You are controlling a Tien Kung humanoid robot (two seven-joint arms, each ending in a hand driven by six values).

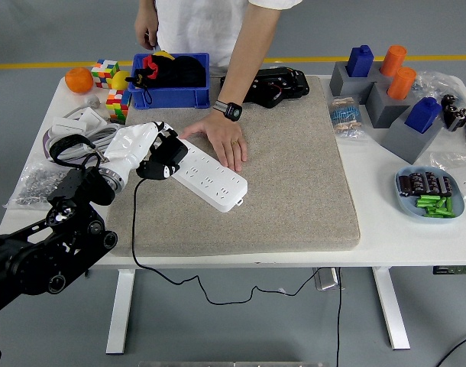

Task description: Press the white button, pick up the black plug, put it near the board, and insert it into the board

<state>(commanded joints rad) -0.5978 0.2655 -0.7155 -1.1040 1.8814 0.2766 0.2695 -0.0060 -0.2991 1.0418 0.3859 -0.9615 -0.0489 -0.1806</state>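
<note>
The left hand (153, 149), white-shelled on a black arm that comes in from the lower left, is closed around the black plug (161, 160) and holds it over the left end of the white power strip (206, 176), with the plug's thin black cord (134, 229) hanging down past the front edge of the tabletop (386, 229). Whether the plug touches the strip's sockets cannot be told. The strip lies diagonally on a beige felt mat (294, 176). A person stands at the far side, one hand (224, 140) pressed flat on the mat against the strip's far edge, a black watch (232, 111) on that wrist. Behind the strip sits a blue bin (172, 93), and to its left an orange (79, 79) and colourful cubes (114, 98).
</note>
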